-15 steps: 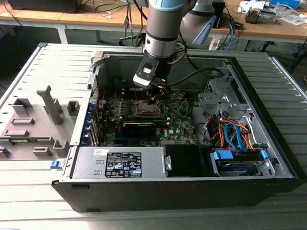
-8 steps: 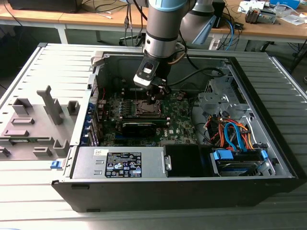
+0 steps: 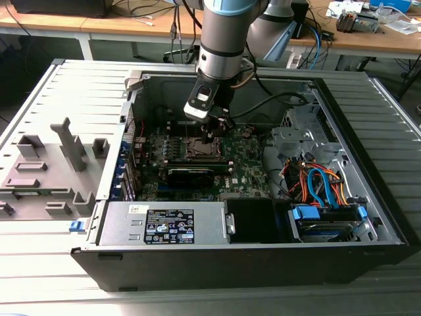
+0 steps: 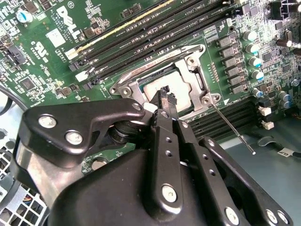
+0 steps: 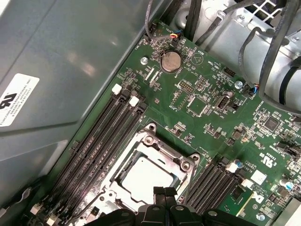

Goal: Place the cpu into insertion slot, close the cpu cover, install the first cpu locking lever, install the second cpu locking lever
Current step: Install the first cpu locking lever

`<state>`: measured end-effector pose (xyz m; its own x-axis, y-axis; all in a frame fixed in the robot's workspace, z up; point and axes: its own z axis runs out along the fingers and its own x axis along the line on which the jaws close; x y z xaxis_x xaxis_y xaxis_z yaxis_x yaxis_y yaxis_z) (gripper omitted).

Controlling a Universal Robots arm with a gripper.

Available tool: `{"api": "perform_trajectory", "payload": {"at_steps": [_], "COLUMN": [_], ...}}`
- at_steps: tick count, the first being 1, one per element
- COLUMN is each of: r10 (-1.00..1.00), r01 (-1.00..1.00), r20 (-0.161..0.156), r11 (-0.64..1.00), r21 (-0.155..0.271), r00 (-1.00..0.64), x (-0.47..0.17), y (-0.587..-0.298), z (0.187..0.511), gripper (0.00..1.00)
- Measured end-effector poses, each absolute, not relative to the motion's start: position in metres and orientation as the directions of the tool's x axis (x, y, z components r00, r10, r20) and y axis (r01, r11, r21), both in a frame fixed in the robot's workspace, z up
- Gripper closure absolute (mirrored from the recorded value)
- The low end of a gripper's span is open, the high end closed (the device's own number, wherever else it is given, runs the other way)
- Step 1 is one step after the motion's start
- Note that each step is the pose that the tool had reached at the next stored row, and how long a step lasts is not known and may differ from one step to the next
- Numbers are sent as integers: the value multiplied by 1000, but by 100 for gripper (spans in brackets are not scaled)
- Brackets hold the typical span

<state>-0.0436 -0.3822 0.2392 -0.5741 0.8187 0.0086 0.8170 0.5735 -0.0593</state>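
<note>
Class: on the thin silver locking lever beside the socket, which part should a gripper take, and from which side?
Take the thin silver locking lever near its free end, away from the square silver-rimmed insertion slot. The rod juts out across the long black slots with its tip clear, so likely come from above, straddling it crosswise.

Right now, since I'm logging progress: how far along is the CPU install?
Done: the cpu sits in the insertion slot, and the cover looks down over it. In hand: the shut fingers are at the cover's edge, holding nothing. Left: one locking lever juts out unlatched; the other's state I cannot tell.
</note>
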Motion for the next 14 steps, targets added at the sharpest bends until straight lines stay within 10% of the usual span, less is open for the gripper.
{"api": "perform_trajectory", "payload": {"at_steps": [14], "r10": [801], "r01": [799], "r20": [9], "r11": [598], "r21": [-59], "r00": [-599], "x": [-44], "y": [-382], "z": [239], "gripper": [89]}}
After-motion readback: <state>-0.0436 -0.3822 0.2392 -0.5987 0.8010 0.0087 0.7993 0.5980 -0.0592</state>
